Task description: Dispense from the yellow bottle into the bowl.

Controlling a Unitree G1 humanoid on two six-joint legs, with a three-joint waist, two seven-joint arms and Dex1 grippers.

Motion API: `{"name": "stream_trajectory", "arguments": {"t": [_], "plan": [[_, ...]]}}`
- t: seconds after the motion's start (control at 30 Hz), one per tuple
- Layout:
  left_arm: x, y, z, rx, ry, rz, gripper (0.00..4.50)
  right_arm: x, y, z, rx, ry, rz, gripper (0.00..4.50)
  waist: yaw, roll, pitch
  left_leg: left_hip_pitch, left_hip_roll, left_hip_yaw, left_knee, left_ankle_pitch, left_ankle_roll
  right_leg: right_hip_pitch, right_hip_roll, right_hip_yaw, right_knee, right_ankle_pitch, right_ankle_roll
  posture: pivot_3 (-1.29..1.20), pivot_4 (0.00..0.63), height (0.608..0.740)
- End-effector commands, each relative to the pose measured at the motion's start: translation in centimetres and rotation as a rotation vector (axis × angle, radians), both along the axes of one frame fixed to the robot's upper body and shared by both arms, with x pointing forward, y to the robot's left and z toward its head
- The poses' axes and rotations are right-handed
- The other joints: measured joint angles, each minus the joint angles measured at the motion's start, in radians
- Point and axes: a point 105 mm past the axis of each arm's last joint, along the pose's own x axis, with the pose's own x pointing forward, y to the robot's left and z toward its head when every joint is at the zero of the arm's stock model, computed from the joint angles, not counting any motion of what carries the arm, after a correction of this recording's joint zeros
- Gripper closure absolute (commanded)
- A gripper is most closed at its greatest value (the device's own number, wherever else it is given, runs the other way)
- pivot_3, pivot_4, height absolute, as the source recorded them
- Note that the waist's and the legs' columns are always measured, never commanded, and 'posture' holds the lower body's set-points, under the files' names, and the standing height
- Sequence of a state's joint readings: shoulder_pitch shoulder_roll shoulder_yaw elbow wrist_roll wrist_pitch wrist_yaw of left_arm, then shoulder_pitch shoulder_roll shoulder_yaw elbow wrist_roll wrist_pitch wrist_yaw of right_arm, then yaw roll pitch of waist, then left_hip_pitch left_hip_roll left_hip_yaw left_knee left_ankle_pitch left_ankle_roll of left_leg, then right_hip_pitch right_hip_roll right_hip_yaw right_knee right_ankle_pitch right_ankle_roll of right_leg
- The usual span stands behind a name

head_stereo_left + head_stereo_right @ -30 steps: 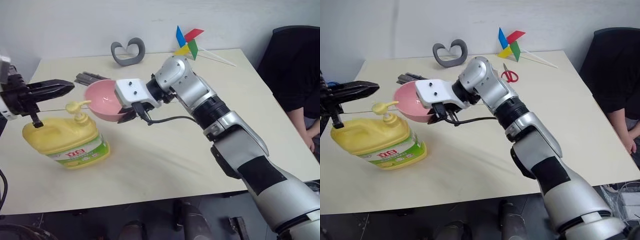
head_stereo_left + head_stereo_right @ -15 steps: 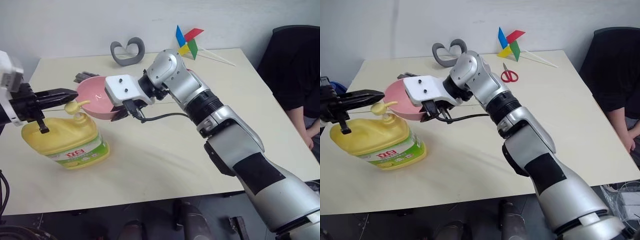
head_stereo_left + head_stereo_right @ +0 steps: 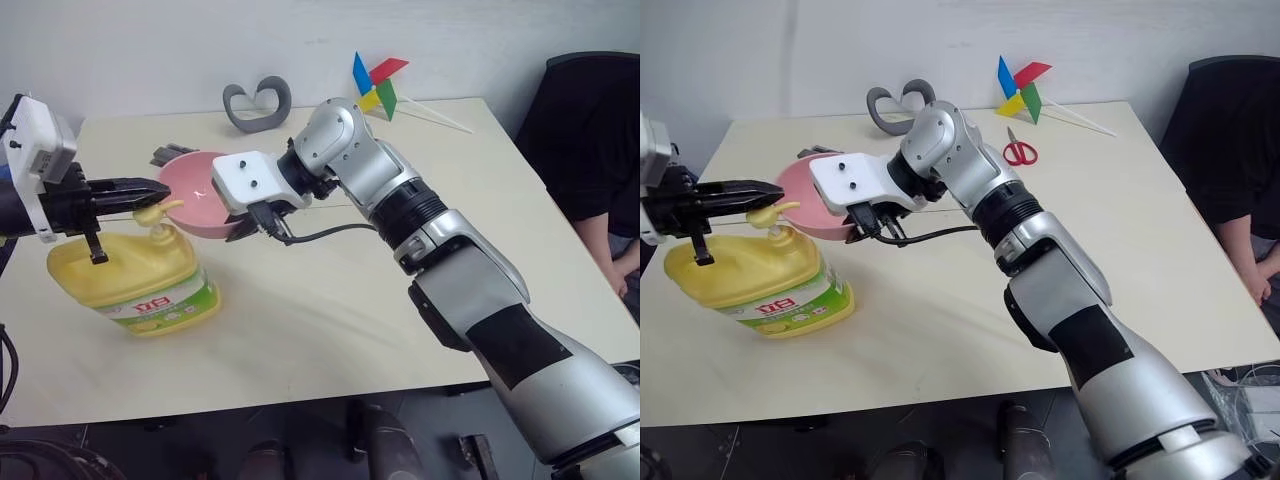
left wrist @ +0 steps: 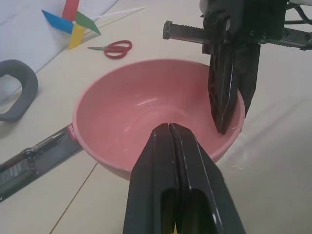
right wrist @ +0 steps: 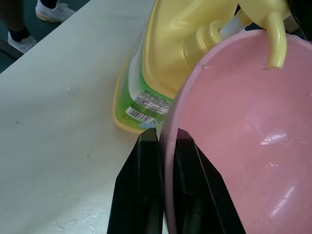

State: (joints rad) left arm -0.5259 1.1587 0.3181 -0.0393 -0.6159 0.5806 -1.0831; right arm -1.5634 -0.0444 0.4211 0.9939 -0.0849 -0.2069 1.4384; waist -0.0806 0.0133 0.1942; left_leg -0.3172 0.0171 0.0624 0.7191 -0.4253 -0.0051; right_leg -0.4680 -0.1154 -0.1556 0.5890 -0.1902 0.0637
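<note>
The yellow bottle point(image 3: 135, 278) stands on the table at the left, its pump spout point(image 5: 274, 51) reaching over the rim of the pink bowl point(image 3: 193, 192). My right gripper point(image 5: 164, 137) is shut on the bowl's near rim and holds it tilted and lifted beside the bottle. My left gripper point(image 3: 150, 187) is shut with nothing in it. Its fingers point(image 4: 170, 165) lie level just above the pump head point(image 3: 152, 213). Whether they touch it I cannot tell.
On the beige table point(image 3: 330, 310) lie a grey heart-shaped piece point(image 3: 257, 103), a coloured pinwheel point(image 3: 372, 83), red scissors point(image 3: 1019, 151) and a black tool point(image 4: 34, 158) behind the bowl. A person in dark clothes point(image 3: 590, 150) sits at the right edge.
My right gripper held the bowl almost still under the pump spout. My left gripper shifted right and slightly down over the pump head.
</note>
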Motion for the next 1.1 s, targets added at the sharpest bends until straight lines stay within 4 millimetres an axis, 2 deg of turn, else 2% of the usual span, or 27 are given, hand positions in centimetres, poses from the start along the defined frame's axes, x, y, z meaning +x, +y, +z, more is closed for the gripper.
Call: {"name": "stream_trajectory", "arguments": {"t": [0.03, 0.17, 0.37, 0.57, 0.73, 1.1], "plan": [[-0.6, 0.3, 2.1, -0.022, -0.059, -0.002, 4.48, -0.3, 0.4, 1.7, 0.047, -0.041, 0.022, 4.5, 0.0, 0.0, 0.0, 0.0, 0.0, 0.0, 0.0, 0.0, 0.0, 0.0, 0.0, 0.0, 0.0, 0.0, 0.0, 0.0, 0.15, 0.74], [-2.6, 0.8, 3.6, -0.09, -0.008, -0.034, 4.48, 0.0, 0.0, 1.4, 0.029, -0.055, 0.015, 4.5, -0.004, -0.002, -0.001, -0.005, 0.0, 0.001, 0.0, 0.0, 0.0, -0.008, 0.0, 0.001, 0.001, 0.0, 0.0, 0.0, 0.15, 0.74], [-2.9, 1.7, 1.2, -0.004, 0.065, 0.003, 4.48, -0.3, 0.2, 1.5, 0.032, -0.051, 0.029, 4.5, -0.006, -0.002, 0.0, -0.009, 0.0, 0.003, -0.001, 0.001, -0.001, -0.013, 0.001, 0.001, 0.003, -0.001, -0.002, 0.0, 0.15, 0.74], [-2.4, 1.6, -0.3, 0.063, 0.082, 0.006, 4.48, -0.5, 0.3, 1.4, 0.025, -0.056, 0.047, 4.5, -0.004, -0.003, 0.0, -0.008, 0.001, 0.002, 0.001, 0.001, -0.002, -0.012, 0.001, 0.001, 0.005, -0.001, -0.002, 0.0, 0.15, 0.74], [-1.4, 1.4, -0.2, 0.044, 0.056, 0.012, 4.48, -1.0, 0.5, 1.5, 0.019, -0.053, 0.076, 4.5, -0.002, -0.003, 0.0, -0.008, 0.001, 0.002, 0.001, 0.002, -0.003, -0.012, 0.0, 0.002, 0.006, -0.002, -0.003, 0.0, 0.15, 0.74], [-1.2, 1.7, -1.5, 0.092, 0.119, -0.004, 4.48, -2.1, 1.2, 2.1, 0.019, -0.063, 0.128, 4.5, -0.002, -0.004, 0.0, -0.005, 0.001, 0.003, 0.001, 0.002, -0.003, -0.011, 0.0, 0.003, 0.009, -0.002, -0.004, 0.0, 0.15, 0.74]]}}
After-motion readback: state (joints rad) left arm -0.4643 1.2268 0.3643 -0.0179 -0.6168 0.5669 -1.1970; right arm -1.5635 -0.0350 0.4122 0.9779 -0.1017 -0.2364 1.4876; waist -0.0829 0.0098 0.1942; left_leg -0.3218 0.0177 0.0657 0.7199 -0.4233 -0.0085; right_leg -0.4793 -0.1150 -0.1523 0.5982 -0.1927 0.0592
